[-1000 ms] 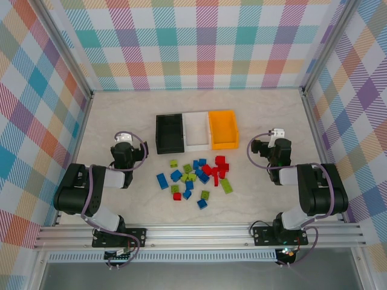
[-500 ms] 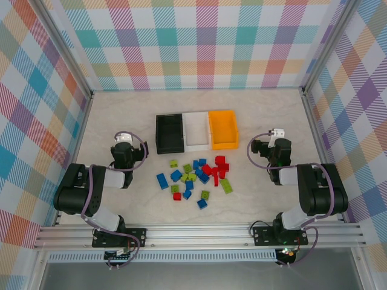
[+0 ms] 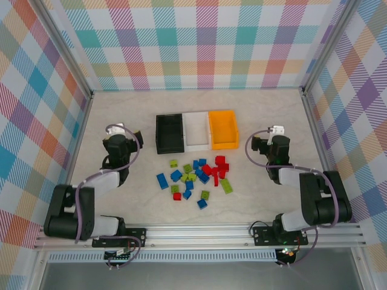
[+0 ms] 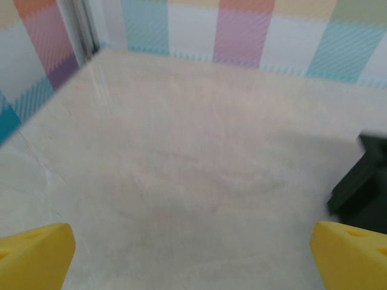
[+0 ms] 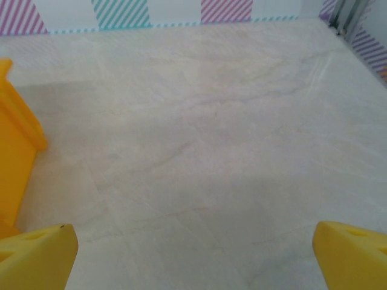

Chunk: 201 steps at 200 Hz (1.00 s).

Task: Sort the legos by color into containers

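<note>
Both claws are spread wide and nothing is held in either. In the left wrist view the left claw [image 4: 193, 260] hangs over bare table [image 4: 181, 151], with a corner of the black bin [image 4: 363, 181] at the right edge. In the right wrist view the right claw [image 5: 193, 257] hangs over bare table too, with the wall of the orange bin [image 5: 15, 151] at the left.

From above, the bricks [image 3: 207, 170] are seen scattered in a loose heap in the middle of the table, just in front of the three bins. The black bin [image 3: 170, 134], white bin [image 3: 197, 132] and orange bin [image 3: 223, 130] stand in a row, touching side by side. All three look empty, so no sorting is judged to be done yet.

Several slips are likely from here. The bricks lie close together with colours mixed, so a neighbour could be knocked aside or a second brick of the wrong colour pinched along with the first. Each brick is small and smooth and could be squeezed out of wide jaws closed off-centre. The bins share walls, so a brick let go near an edge could fall into the wrong one. Both arms must reach into the same heap, so a clash between them could be caused by moving together.

Against the earlier view from above, the left arm is stretched farther forward, its elbow lowered toward the near rail and its claw carried higher. The right arm is raised slightly as well. Bricks and bins are unmoved.
</note>
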Motion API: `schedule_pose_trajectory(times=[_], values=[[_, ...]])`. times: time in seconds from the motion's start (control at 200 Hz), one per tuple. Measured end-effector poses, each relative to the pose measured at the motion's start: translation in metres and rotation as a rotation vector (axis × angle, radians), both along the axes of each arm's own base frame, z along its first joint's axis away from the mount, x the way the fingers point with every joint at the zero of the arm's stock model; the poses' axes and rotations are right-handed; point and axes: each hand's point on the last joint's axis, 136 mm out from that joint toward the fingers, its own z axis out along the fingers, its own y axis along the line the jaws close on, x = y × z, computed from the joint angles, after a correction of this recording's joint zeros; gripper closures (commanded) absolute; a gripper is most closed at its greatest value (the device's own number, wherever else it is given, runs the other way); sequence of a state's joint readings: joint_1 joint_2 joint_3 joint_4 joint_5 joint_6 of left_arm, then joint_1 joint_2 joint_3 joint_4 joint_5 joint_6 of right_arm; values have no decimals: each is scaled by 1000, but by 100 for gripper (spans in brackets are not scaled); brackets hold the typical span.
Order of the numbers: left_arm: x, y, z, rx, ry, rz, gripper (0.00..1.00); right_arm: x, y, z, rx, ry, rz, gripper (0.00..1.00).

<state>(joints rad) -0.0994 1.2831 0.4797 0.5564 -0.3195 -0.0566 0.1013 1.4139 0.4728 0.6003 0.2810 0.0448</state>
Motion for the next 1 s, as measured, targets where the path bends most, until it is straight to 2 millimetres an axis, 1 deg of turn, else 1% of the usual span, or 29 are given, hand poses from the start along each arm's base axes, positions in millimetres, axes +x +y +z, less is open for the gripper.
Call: schedule_pose_trajectory(times=[0.075,0.13,0.185,0.235,0.28,0.335,0.365,0.39,0.45,0.51,0.555,0.645,0.665,0.715,0.745,0.775,0.805,0.87,0.915,0.965,1.005], values=[[-4,6,24,-37,-59,45,0,7,-6,31,-2,-31,-53,0],[-6,13,35,-95,-85,108,0,10,-12,57,15,-70,-98,0],[-7,22,40,-180,-84,197,0,11,-19,80,73,-108,-161,0],[-12,35,42,-306,-60,335,0,8,-25,91,179,-115,-242,0],[-18,44,47,-386,-50,431,0,4,-30,94,282,-100,-309,0],[-21,51,55,-444,-61,482,2,1,-32,93,379,-97,-331,0],[-23,52,56,-473,-65,495,2,-2,-31,89,424,-88,-332,0],[-25,51,56,-493,-63,499,0,-4,-30,86,449,-82,-333,0],[-30,48,52,-539,-49,503,0,-13,-25,70,492,-43,-324,0],[-32,39,50,-580,-20,462,0,-21,-9,54,498,31,-279,0],[-33,30,50,-603,3,423,0,-27,7,45,493,90,-231,0],[-35,8,55,-611,95,349,0,-42,47,34,449,217,-114,0],[-35,0,58,-610,113,323,0,-46,59,33,437,247,-77,0],[-34,-19,67,-602,139,263,0,-57,82,31,407,300,-6,0],[-34,-34,71,-597,154,217,0,-64,97,29,386,332,43,0],[-36,-47,73,-589,168,178,0,-73,110,26,367,362,88,0],[-39,-62,73,-577,186,131,0,-82,121,23,352,393,128,2],[-48,-90,67,-547,231,50,0,-106,141,12,307,473,209,7],[-55,-106,59,-531,267,0,0,-118,150,6,282,516,247,11],[-65,-117,47,-519,323,-33,0,-132,156,0,252,559,281,16],[-71,-119,39,-512,363,-39,0,-142,161,-5,230,589,308,19]])
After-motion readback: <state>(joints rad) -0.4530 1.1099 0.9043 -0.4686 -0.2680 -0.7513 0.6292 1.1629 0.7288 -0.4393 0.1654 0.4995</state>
